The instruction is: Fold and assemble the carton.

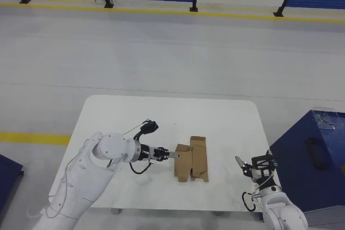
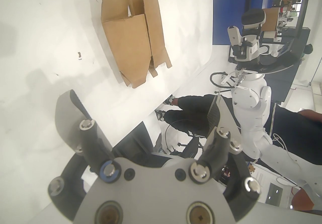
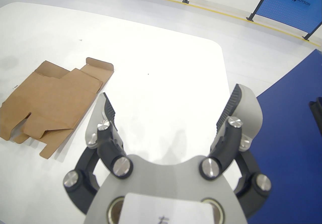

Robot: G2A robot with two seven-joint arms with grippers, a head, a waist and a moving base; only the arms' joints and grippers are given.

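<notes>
The flattened carton (image 1: 191,159) lies on the surface (image 1: 218,115), long axis running away from the robot; the left gripper (image 1: 171,154) sits just beside its left edge, fingers (image 2: 68,109) spread and empty; the right gripper (image 3: 171,95), also open, hangs well apart; the left is nearer.

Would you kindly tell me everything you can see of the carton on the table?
The carton is plain brown cardboard, not yet assembled: a flattened blank with creased panels and notched flaps at both ends, one end tab curling slightly upward. It lies flat on the white table, in the half nearer the robot. Nothing grips it; the left tool sits open close beside one long side.
</notes>
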